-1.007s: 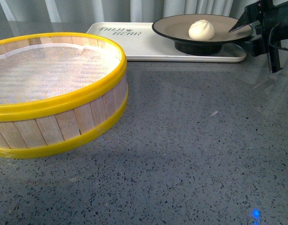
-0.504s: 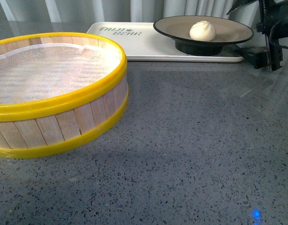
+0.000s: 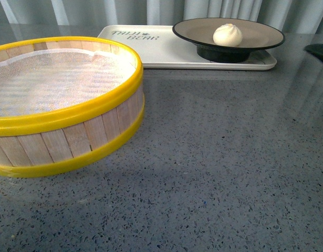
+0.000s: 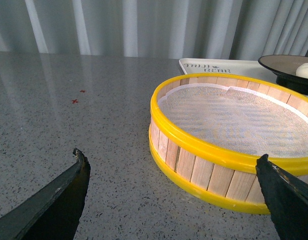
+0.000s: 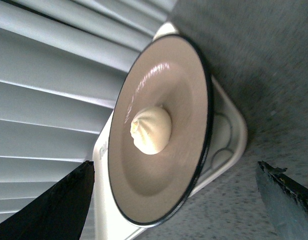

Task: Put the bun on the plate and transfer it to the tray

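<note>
And the right arm is gone from the front view: a second ago its gripper stood at the plate's rim, half a second ago it was lifting off to the side, and now only a dark sliver shows at the frame's edge. The plate point(image 3: 228, 33) sits on the tray point(image 3: 166, 50) with the bun point(image 3: 227, 34) resting at its centre, nothing touching it. From the right wrist view the right gripper point(image 5: 176, 200) has its fingers point(image 5: 53, 205) spread wide, empty, with plate and bun well beyond the tips, framed in the open span between them. Over on the other side the left gripper point(image 4: 176, 190) also stands open and empty, the steamer basket point(image 4: 234, 145) just ahead of its fingertips, untouched. By the look of it, that's the delivery made: bun on plate, plate on tray, the hand backing clear.
</note>
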Controlling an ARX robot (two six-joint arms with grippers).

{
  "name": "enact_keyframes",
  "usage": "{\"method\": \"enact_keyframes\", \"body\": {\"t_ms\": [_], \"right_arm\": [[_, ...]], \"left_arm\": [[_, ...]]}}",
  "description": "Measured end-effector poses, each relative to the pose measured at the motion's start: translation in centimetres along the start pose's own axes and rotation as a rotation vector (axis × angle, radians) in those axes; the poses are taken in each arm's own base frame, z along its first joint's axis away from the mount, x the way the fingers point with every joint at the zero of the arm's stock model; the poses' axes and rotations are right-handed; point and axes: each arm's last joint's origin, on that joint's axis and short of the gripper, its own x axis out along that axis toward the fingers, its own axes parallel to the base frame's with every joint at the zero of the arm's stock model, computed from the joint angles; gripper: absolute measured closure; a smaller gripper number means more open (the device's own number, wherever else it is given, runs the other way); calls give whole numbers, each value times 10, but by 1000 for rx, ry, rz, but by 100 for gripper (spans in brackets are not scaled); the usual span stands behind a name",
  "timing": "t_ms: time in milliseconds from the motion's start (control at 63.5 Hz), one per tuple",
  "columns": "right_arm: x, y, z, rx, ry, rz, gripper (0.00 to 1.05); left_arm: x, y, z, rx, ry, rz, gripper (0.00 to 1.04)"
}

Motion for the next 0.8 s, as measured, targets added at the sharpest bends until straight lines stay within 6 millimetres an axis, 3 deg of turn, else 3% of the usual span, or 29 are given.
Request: {"method": "enact_keyframes", "body": {"t_ms": [79, 157, 299, 456, 519, 661, 803], "right_arm": [[-51, -4, -3, -254, -216, -36, 9], [-86, -13, -8, -452, -367, -77, 9], [-128, -48, -32, -772, -565, -159, 9], [-143, -111, -70, -1089, -508, -276, 9], [-146, -124, -77, -1144, -477, -306, 9], [-150, -118, -83, -1107, -402, -100, 29], [-162, -113, -89, -1081, -379, -50, 52]], "left_arm": [[0, 0, 0, 0, 0, 0, 7], [0, 0, 0, 0, 0, 0, 7], [0, 0, 0, 0, 0, 0, 7], [0, 0, 0, 0, 0, 0, 7], [0, 0, 0, 0, 0, 1, 7], [0, 0, 0, 0, 0, 0, 7], [0, 0, 0, 0, -1, 0, 7]]}}
